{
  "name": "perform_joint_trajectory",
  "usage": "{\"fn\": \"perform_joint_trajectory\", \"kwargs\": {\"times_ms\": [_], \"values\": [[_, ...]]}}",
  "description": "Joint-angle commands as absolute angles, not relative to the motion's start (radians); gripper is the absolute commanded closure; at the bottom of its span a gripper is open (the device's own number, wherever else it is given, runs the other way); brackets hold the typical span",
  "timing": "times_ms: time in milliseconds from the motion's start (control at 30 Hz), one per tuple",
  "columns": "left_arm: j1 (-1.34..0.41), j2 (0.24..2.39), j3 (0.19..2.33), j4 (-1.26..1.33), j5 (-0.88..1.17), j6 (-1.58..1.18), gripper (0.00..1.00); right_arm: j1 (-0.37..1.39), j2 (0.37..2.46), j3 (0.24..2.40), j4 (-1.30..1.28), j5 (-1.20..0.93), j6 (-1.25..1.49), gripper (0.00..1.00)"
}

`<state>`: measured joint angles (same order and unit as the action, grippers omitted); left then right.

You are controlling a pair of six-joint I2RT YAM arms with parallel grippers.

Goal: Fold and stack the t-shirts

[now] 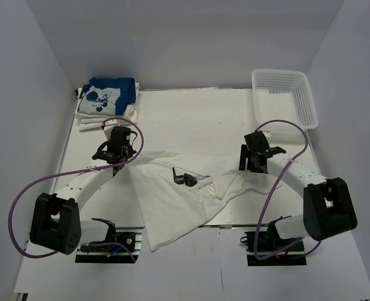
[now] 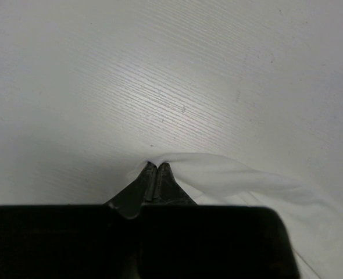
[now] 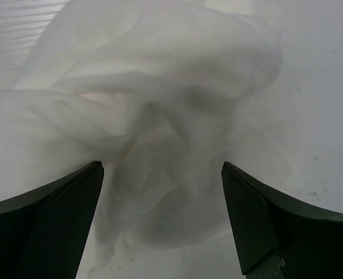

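Fingers (image 2: pixel 142 187) of the left gripper (image 2: pixel 155 167) are pressed together on the left corner of the loose white shirt (image 1: pixel 172 200) — cloth pinched at their tips. Over that shirt's bunched right end the right gripper (image 3: pixel 161 168) is spread wide, holding nothing. Beyond the shirt's left corner sits a stack — blue printed shirt (image 1: pixel 110 93) on folded white shirts (image 1: pixel 100 120); beyond its right end, a mesh basket (image 1: pixel 284 94).

White links (image 1: pixel 84 179), blocky black joint housings (image 1: pixel 56 222), looping purple cables (image 1: pixel 10 216); the left end effector (image 2: pixel 154 171) and right end effector (image 3: pixel 163 174) are plain black.
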<state>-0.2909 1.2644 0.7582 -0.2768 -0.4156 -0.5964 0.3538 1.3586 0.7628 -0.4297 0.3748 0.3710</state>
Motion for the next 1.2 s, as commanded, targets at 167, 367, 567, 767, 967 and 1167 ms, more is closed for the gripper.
{"fn": "perform_joint_trajectory", "kwargs": {"times_ms": [167,367,567,767,967,1167], "values": [[-0.287,1.246,0.749,-0.262,-0.437,-0.604,1.0,0.354,1.448,0.838,-0.395,0.505,0.367,0.28],[-0.287,1.236,0.749,-0.272,-0.448,-0.604,1.0,0.353,1.393,0.824,-0.314,0.482,0.37,0.91],[-0.287,1.207,0.749,-0.281,-0.48,-0.604,1.0,0.339,1.215,0.824,-0.659,0.653,0.65,1.0],[-0.287,1.186,0.758,-0.281,-0.468,-0.604,1.0,0.33,0.853,0.698,-0.741,0.556,0.629,1.0],[-0.287,1.103,0.767,-0.25,-0.417,-0.578,1.0,0.333,0.704,0.774,-0.563,0.399,0.5,1.0],[-0.287,0.928,0.819,-0.241,-0.374,-0.52,1.0,0.333,0.692,0.978,-0.503,0.402,0.491,1.0]]}}
